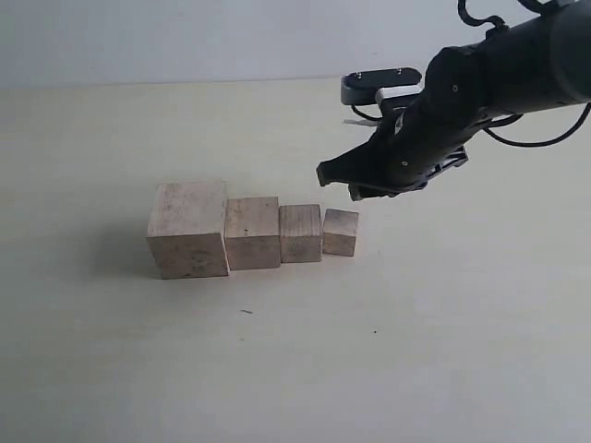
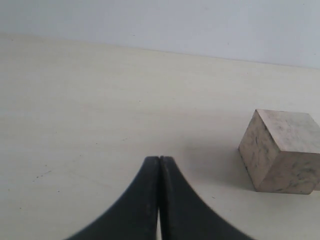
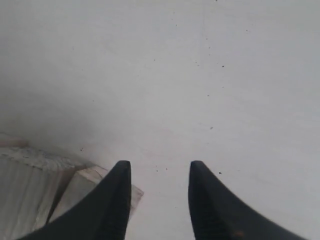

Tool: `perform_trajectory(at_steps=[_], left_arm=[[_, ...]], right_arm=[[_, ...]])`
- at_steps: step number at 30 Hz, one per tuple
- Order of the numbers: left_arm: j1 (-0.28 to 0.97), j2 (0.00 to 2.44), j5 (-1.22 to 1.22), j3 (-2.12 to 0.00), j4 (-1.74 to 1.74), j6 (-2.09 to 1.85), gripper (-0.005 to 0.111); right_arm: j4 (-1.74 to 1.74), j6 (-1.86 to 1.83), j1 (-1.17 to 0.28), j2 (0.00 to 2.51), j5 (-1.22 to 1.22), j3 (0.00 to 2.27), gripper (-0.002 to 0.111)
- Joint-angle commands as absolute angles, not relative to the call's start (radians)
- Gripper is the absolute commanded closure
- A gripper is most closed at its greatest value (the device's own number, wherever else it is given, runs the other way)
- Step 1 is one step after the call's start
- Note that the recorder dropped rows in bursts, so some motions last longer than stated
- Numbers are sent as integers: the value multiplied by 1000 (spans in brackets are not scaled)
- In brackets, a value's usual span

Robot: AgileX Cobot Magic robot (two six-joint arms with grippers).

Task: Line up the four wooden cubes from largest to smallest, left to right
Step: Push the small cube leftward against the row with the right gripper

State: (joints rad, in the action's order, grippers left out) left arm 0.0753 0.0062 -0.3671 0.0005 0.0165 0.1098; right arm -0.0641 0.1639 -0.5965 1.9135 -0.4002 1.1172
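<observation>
Only its wrist view shows the left gripper [image 2: 159, 159], jaws pressed together, near one edge-cropped cube [image 2: 282, 152], while the exterior view has four wooden cubes [image 1: 252, 233] lining the desk [image 1: 416, 351], shrinking toward 3 o'clock, the right gripper [image 1: 338, 184] hovering at the smallest cube [image 1: 340, 232]'s 12 o'clock, jaws narrowly parted.

Pale matt wooden cubes [image 1: 249, 233]; smooth black fingers [image 3: 120, 195].

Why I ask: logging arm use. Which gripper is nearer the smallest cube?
Right. The right gripper hangs open just above the smallest cube at the row's right end. The left gripper, shut, is out of the exterior view, off by the largest cube at the other end.
</observation>
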Motion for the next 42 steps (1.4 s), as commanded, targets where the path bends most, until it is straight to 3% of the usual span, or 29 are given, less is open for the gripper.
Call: perform_trajectory(at_steps=[1,6,24,42], left_arm=[[83,0,-360,0,14,110,107],[83,0,-360,0,14,110,107],[83,0,-360,0,14,110,107],[83,0,-360,0,14,110,107]], right_arm=[[-13,243,-594,1898,-459,1125,72],[26,341,-594,1902,-570,1125,72],[26,339,-600,1944,-527,1125,72],[-184,65,-605,1954,-470,1125,72]])
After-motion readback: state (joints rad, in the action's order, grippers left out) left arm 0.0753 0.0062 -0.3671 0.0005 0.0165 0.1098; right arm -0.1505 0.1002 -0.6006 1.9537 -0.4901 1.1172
